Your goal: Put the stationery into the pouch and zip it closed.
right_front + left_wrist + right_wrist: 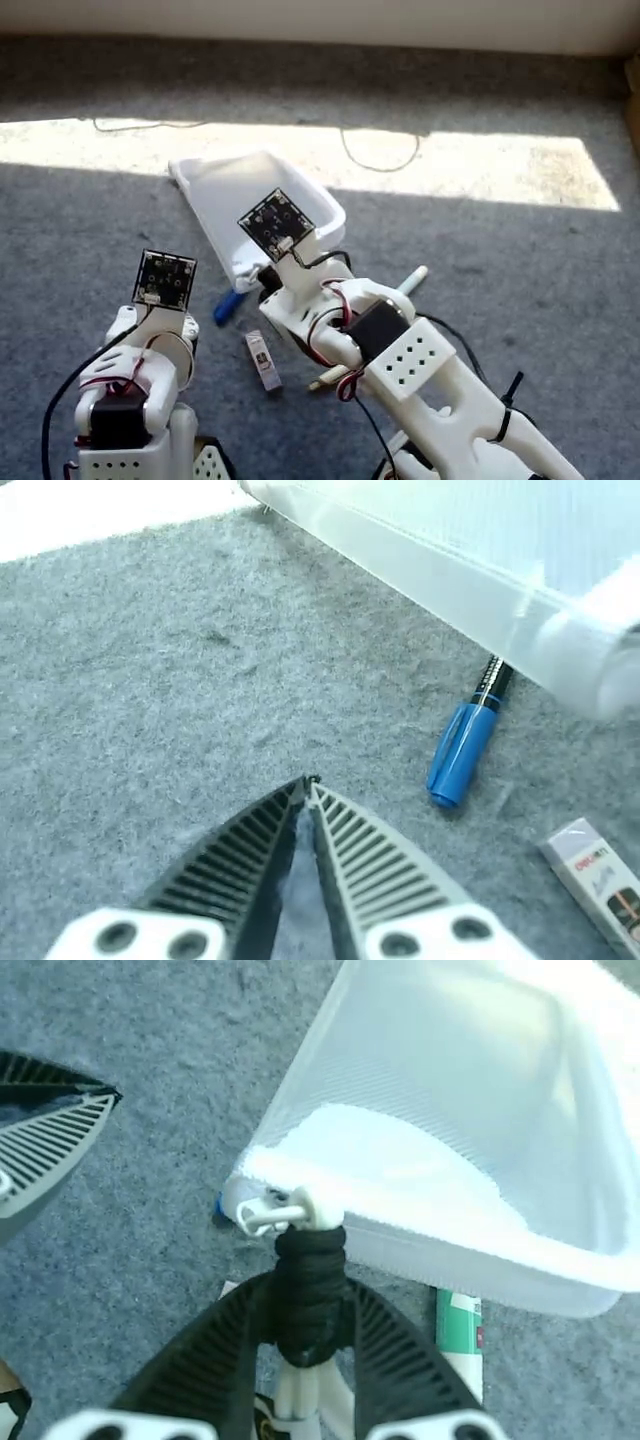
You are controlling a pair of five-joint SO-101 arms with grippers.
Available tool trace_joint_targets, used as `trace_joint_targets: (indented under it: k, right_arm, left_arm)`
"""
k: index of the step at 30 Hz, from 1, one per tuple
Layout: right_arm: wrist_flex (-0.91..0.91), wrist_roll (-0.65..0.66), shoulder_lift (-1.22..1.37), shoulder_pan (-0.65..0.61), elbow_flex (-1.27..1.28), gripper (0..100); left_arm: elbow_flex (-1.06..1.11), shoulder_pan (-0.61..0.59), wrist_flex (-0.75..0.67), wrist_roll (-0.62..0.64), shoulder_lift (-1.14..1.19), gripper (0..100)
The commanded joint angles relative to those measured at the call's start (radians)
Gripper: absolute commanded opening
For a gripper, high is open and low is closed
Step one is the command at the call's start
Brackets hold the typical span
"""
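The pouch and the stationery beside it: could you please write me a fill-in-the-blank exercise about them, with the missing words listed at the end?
1. The right gripper is shut on the zipper pull of the pouch, a cord of ____ colour.
2. The pen lying beside the pouch has a ____ cap.
3. The left gripper, over the grey carpet, holds ____.
4. The pouch is not zipped; its mouth is ____.

Missing words: black; blue; nothing; open
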Motion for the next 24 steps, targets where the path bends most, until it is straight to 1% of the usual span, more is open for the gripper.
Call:
trace_joint_targets:
  k: [1, 2, 5, 14, 15, 17, 20, 22, 24]
  right_arm:
    - [-0.027, -0.009, -0.039, 0.016, -0.061, 0.5]
    - [-0.027, -0.009, -0.039, 0.016, -0.061, 0.5]
    - [-0.027, -0.009, -0.039, 0.016, -0.061, 0.5]
    - [-0.027, -0.011, -0.041, 0.016, -0.061, 0.5]
    - [-0.027, -0.011, -0.041, 0.016, -0.061, 0.5]
    - [-0.027, -0.011, -0.041, 0.016, -0.061, 0.5]
    - [-0.028, -0.011, -0.041, 0.015, -0.062, 0.5]
    - [-0.028, -0.011, -0.041, 0.013, -0.062, 0.5]
    - [-0.028, -0.011, -0.041, 0.013, -0.062, 0.5]
  left_arm:
    - [-0.067, 0.012, -0.02, -0.005, -0.01, 1]
    - [-0.076, 0.012, -0.02, 0.0, -0.01, 1]
    - [-0.113, 0.013, -0.018, 0.068, -0.01, 1]
    - [-0.2, 0.018, -0.014, 0.181, -0.01, 2]
    - [-0.206, 0.018, -0.014, 0.189, -0.01, 4]
    - [-0.209, 0.018, -0.012, 0.216, -0.01, 12]
    - [-0.203, 0.016, -0.012, 0.293, -0.01, 24]
    - [-0.202, 0.018, -0.012, 0.324, -0.01, 26]
    - [-0.2, 0.048, -0.012, 0.327, -0.01, 26]
